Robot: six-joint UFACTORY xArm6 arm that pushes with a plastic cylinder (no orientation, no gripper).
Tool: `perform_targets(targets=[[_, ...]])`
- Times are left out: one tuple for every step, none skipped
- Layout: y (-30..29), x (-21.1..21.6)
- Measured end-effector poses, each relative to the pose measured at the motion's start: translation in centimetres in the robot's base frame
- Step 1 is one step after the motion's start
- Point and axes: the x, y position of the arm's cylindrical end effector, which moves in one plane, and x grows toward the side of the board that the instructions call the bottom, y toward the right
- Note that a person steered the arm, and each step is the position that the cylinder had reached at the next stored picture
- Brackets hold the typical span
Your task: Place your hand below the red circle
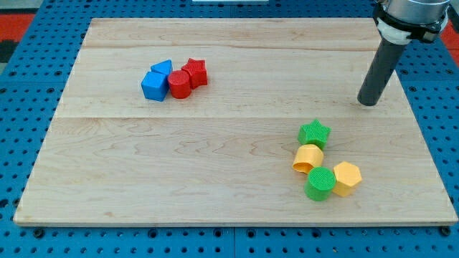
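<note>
Across nearly the whole frame lies a pale wooden board, resting on a blue pegboard surface. At the upper right of the frame, the dark rod stands on the board and my tip touches the wood well apart from every block; it is a bare rod end with nothing to open or close, and it holds nothing.

At the lower right of the frame sit 4 blocks in a loose cluster: a green star at the top, a yellow half-round block just below it, a green cylinder lower still, and a yellow hexagon touching the cylinder's right side.

At the upper left of the frame, 4 smaller blocks huddle together: a blue cube, a blue triangular block behind it, the red circle pressed between the blue cube and a red star. My tip is far to the right of the red circle.
</note>
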Motion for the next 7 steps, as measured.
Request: perform_targets(targets=[[-0.1,0.0],[-0.8,-0.1],[-1.5,-0.8],[-4.6,-3.4],[-6.8,-4.5],[-11.1,-3.4],[-19.1,-1.2]])
